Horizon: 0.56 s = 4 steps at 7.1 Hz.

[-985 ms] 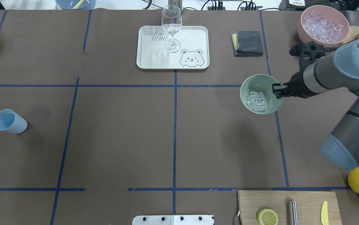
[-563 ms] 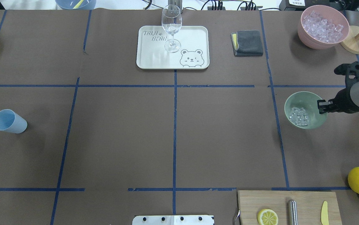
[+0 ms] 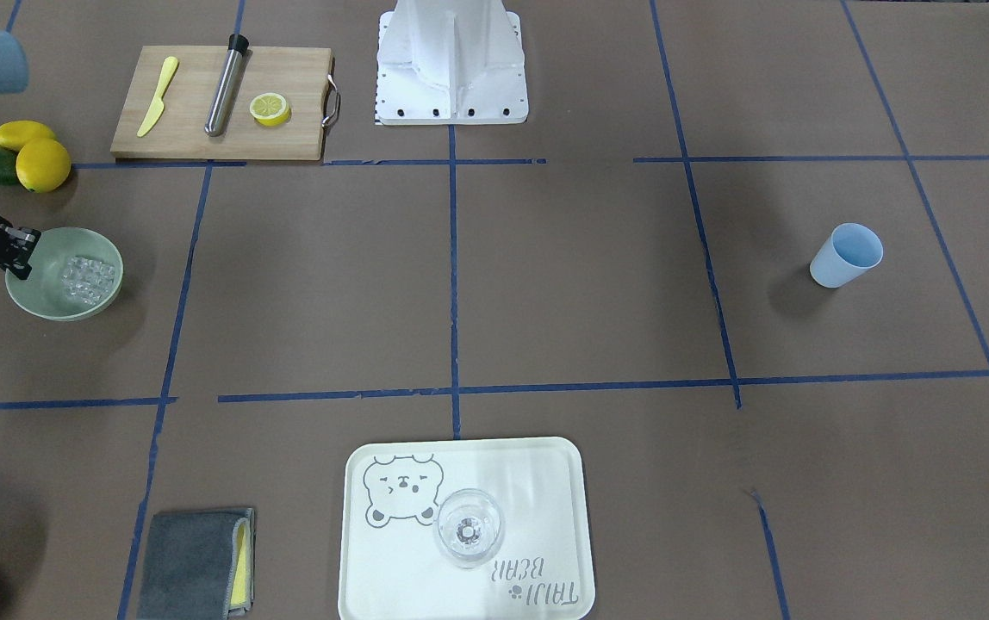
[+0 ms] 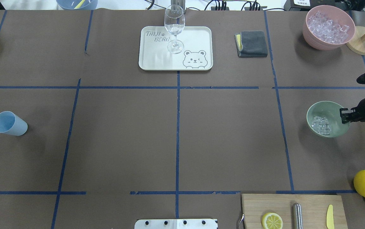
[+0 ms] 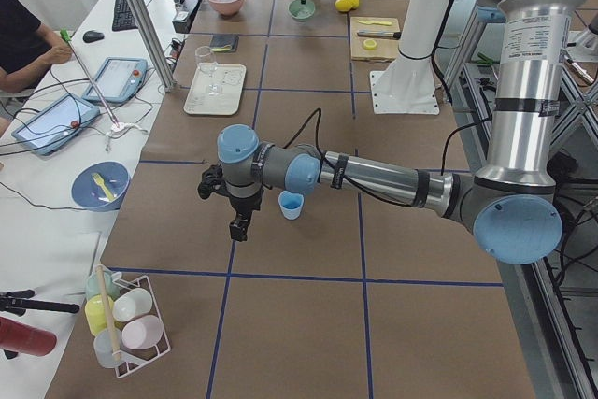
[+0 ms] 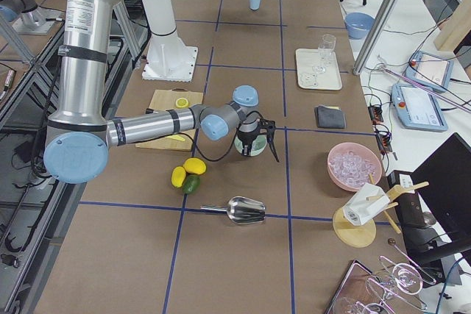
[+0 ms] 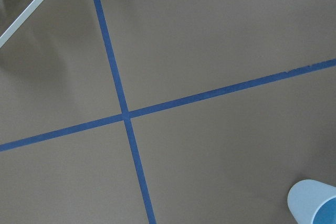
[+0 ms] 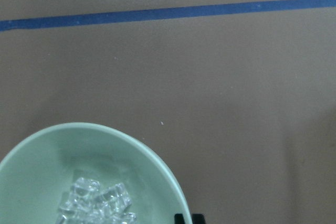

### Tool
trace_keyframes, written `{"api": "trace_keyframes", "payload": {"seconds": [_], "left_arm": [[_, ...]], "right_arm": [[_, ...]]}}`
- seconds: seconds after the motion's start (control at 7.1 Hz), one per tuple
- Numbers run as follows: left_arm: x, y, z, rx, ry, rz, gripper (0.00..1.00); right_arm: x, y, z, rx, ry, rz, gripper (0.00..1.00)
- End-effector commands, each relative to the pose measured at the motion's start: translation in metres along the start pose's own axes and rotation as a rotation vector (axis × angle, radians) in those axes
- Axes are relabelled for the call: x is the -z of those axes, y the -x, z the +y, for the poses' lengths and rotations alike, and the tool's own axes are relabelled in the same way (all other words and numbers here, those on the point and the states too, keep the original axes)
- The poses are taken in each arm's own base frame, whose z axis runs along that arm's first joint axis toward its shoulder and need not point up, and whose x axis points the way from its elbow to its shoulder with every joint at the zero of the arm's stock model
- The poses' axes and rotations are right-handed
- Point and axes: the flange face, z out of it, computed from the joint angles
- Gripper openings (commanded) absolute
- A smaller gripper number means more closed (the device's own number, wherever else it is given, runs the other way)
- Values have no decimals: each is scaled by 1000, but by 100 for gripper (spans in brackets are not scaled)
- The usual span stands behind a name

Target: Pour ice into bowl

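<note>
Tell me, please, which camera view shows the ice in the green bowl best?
The right wrist-mounted view: the ice lies close up in the bowl, cubes distinct, though the bottom edge crops the pile. Overhead and front-facing views show the whole pile, small. The side views show it too small to make out.

I work in a lab: blue tape [image 4: 177, 127] grids my table [image 4: 122, 143], and at twelve o'clock stands a bench [image 5: 33, 245] with tablets [image 5: 117, 78], cables [image 4: 217, 4], a person [image 5: 23, 30].
</note>
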Motion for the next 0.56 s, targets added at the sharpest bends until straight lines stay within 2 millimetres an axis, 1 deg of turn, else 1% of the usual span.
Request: {"api": "trace_keyframes", "payload": {"seconds": [0.0,0.14,0.42], "left_arm": [[1,0,0,-1,-1,0,100],[0,0,0,0,0,0,100],[1,0,0,-1,-1,0,100]], "right_arm": [[-9,-21,-4,-1,2,29,99],[2,-40,-15,82,-13,42,100],[40,-101,-40,271,19,130,100]]}}
